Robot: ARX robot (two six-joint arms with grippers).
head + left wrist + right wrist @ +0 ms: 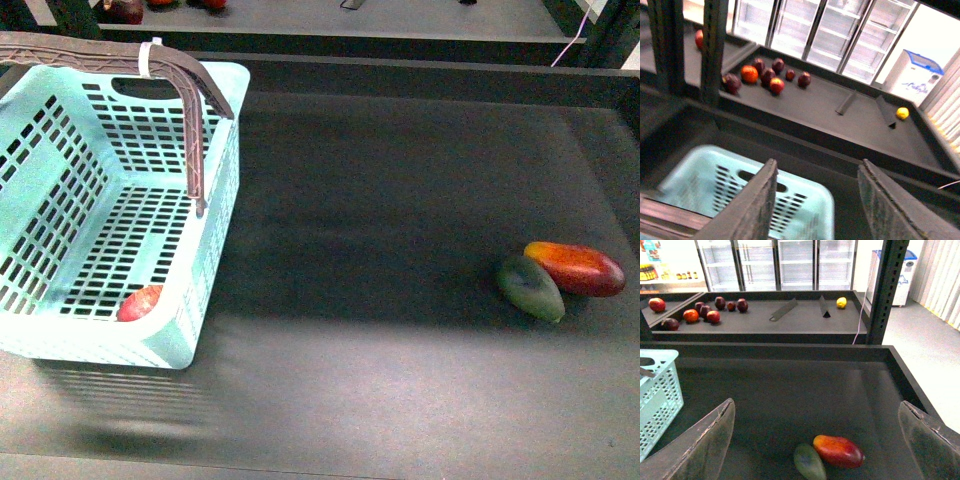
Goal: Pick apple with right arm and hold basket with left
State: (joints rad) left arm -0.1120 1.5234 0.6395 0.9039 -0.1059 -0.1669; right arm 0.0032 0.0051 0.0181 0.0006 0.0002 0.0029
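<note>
A dark counter (380, 230) carries one mint-green slotted basket (60, 200) at the frame's left and two mangoes at lower right, one red-orange (578, 268), one dark green (531, 288). One small red apple (140, 302) lies in the basket's near corner. Both wrist views show jaws spread wide, holding nothing.

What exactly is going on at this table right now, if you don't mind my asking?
A two-armed robot is loading fruit into a mint-green basket. The apple already lies inside it, at the near corner. The basket's brown handles are raised. The left claw hangs open above the basket, gripping nothing. The right claw is open too, hovering over the red-orange mango and green mango, which lie touching on the dark table.
</note>
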